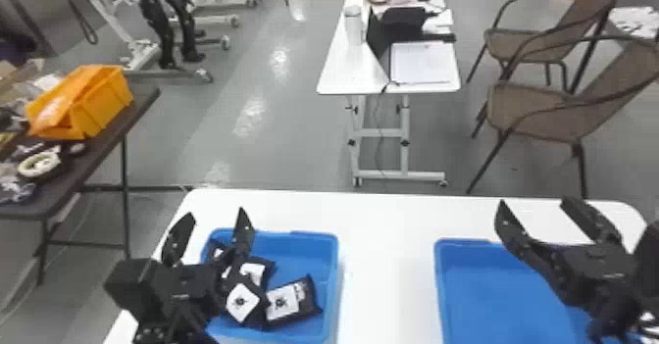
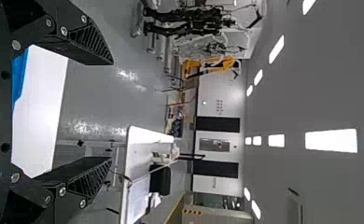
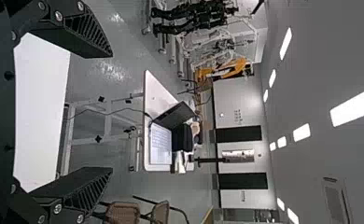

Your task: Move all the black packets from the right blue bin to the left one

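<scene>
In the head view, several black packets (image 1: 289,303) with white labels lie in the left blue bin (image 1: 331,269). My left gripper (image 1: 211,225) is over that bin's left side, fingers apart and pointing forward, hiding part of the heap. Over the right blue bin (image 1: 490,289) is my right gripper (image 1: 537,215), spread wide; its arm covers the bin's right side. A bit of white and black at the bottom right corner, beside the arm, cannot be made out. The left wrist view has the left gripper (image 2: 98,112) empty, and the right wrist view has the right gripper (image 3: 101,112) empty too.
Both bins stand on a white table (image 1: 387,250), with a strip of tabletop between them. Beyond are a smaller white table (image 1: 338,73) and brown chairs (image 1: 544,112). At the far left, a dark table (image 1: 98,157) carries an orange crate (image 1: 105,103).
</scene>
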Robot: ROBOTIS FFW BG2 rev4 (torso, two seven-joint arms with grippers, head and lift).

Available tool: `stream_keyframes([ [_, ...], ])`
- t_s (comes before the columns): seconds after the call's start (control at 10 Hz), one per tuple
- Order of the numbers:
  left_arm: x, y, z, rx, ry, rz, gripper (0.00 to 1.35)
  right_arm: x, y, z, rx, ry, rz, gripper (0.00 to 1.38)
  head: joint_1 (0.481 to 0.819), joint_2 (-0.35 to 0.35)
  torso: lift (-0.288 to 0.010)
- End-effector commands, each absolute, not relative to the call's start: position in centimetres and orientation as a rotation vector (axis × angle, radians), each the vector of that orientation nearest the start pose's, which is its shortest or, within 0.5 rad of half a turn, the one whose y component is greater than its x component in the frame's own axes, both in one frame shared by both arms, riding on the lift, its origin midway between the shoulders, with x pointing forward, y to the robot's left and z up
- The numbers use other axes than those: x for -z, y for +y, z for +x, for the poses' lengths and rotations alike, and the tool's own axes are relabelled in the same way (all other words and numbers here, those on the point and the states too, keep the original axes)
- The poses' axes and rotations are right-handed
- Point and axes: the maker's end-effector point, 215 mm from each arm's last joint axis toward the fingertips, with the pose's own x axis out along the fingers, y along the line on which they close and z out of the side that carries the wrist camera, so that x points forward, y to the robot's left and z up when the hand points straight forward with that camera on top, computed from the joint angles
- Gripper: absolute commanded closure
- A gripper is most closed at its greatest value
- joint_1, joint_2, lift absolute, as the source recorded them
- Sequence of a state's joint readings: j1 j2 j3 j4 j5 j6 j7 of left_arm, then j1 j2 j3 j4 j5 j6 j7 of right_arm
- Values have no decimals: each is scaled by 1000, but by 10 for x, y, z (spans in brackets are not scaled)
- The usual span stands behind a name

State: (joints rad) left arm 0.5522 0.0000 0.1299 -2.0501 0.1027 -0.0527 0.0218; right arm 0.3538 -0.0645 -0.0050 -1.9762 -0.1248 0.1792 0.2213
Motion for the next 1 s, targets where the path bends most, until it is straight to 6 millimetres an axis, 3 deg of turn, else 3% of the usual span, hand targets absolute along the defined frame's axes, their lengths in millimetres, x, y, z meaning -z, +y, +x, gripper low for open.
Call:
stream_keyframes([
  [0.0,339,286,407,-118,-13,-84,377,364,-193,454,-242,137,52,171,695,152,0],
  [0.2,354,275,384,-135,16,-120,343,399,-196,416,-265,203,51,171,695,125,0],
  [0.3,353,275,383,-147,12,-109,223,409,-197,401,-259,217,53,171,695,123,0],
  [0.4,358,276,380,-152,29,-76,102,408,-204,396,-224,199,54,171,695,121,0],
  [0.9,359,267,377,-74,31,67,85,421,-205,393,-198,212,50,171,695,100,0],
])
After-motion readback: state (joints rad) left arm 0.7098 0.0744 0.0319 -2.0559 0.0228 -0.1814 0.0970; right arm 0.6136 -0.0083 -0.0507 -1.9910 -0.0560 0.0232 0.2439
